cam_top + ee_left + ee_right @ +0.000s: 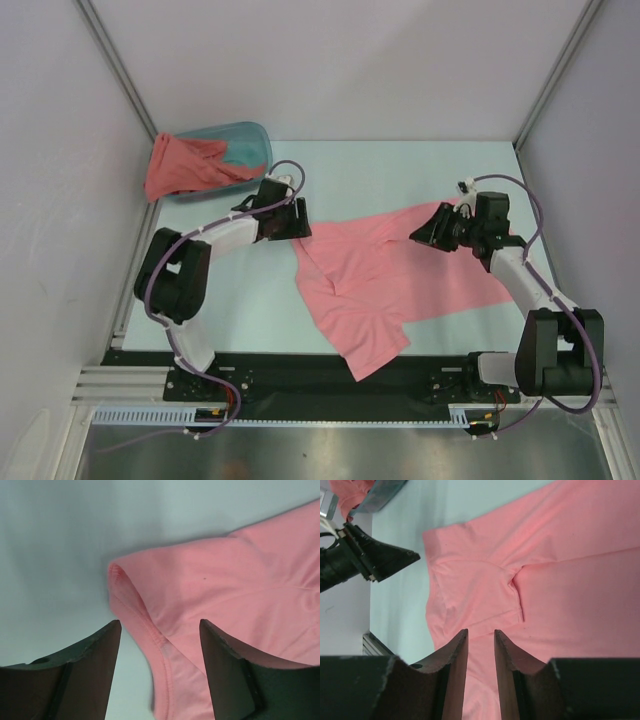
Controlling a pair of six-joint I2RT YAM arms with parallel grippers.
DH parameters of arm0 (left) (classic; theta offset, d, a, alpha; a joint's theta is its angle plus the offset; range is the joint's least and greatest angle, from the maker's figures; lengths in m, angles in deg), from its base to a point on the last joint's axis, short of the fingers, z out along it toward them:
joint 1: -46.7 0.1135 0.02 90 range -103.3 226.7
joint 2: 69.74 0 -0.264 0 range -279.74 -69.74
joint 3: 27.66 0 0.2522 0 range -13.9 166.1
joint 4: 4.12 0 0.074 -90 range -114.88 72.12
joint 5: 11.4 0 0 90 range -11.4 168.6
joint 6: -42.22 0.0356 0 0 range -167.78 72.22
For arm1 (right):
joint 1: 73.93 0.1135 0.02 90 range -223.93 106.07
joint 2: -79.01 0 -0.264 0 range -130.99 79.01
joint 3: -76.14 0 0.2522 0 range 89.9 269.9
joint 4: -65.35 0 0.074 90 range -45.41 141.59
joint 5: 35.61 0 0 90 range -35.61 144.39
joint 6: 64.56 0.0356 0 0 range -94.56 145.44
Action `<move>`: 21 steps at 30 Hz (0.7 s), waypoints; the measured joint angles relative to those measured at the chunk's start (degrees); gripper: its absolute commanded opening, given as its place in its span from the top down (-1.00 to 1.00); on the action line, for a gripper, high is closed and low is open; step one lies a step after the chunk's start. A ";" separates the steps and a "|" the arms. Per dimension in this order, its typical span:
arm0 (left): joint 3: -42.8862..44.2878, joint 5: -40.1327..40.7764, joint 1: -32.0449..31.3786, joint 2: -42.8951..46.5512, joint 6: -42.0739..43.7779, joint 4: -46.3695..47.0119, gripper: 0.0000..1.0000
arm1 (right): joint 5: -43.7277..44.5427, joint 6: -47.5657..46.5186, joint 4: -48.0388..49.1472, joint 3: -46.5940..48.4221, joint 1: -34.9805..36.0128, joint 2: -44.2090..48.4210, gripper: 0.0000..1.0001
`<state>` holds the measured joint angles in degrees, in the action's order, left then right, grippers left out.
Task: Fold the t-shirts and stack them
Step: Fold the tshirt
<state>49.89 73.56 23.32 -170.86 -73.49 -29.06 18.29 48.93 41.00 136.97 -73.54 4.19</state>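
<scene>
Currently the pink t-shirt (390, 285) lies rumpled on the desk (400, 170), limp and light, best pinched at a sleeve hem (131, 596); left pincer (160, 630) gapes wide over it, right pincer (481, 637) barely parted, both empty; the red t-shirt (180, 165) drapes the tub (252, 140).

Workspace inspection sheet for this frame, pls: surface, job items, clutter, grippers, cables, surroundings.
Surface: pale teal table, no spills seen.
Job's things: light pink t-shirt spread mid-table, partly folded, one corner over the near edge; coral t-shirt draped over the tub.
Clutter: teal tub, far left corner.
Grippers: left gripper jaws wide open above a pink sleeve hem; right gripper jaws narrowly apart above the shirt, nothing held.
Cables: purple cables looped along both arms.
Surroundings: white walls, metal frame.
</scene>
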 measured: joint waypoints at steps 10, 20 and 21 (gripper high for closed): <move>2.67 1.01 0.66 -6.95 1.84 -0.85 0.06 | -1.01 -0.70 0.07 -2.78 -2.67 1.01 0.34; 3.39 1.42 3.69 -8.44 0.74 -0.46 0.99 | -1.46 -0.68 0.83 -3.15 -3.17 1.01 0.35; 3.39 1.44 4.04 -8.44 0.76 -0.46 0.99 | -1.46 -0.68 0.90 -3.17 -3.21 1.01 0.35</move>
<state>53.28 75.00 27.37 -179.30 -72.73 -29.52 16.83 48.25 41.89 133.80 -76.76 5.19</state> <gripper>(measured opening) 0.012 0.327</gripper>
